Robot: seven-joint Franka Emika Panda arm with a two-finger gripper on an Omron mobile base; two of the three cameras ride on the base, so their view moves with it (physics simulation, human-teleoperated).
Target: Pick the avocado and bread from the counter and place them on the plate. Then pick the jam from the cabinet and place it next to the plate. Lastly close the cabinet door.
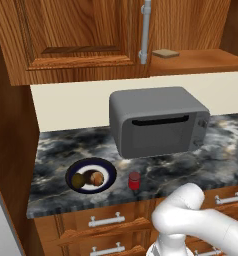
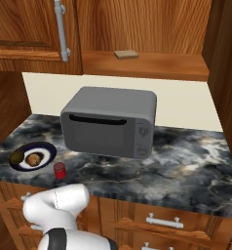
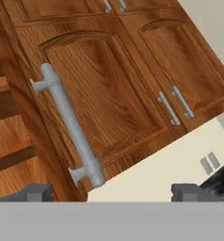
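Dark finger tips of the gripper [image 3: 112, 192] stand wide apart with nothing between them, so the hand is open. Just beyond its left tip runs the grey bar handle [image 3: 69, 127] of a reddish-brown cabinet [image 3: 109, 89] door, slanting across the hand view; the gripper is near it but not touching. Farther off, more panelled doors hang against a cream wall. Well below the hand, on the dark marble counter [image 1: 211, 155], the plate [image 1: 91, 175] holds the avocado [image 1: 79, 180] and the bread [image 1: 95, 178] side by side. The jam [image 1: 134, 180] stands upright just beside the plate. Behind them sits a grey microwave [image 1: 158, 121]. A flat tan slab [image 1: 165, 53] lies on the open cabinet shelf.
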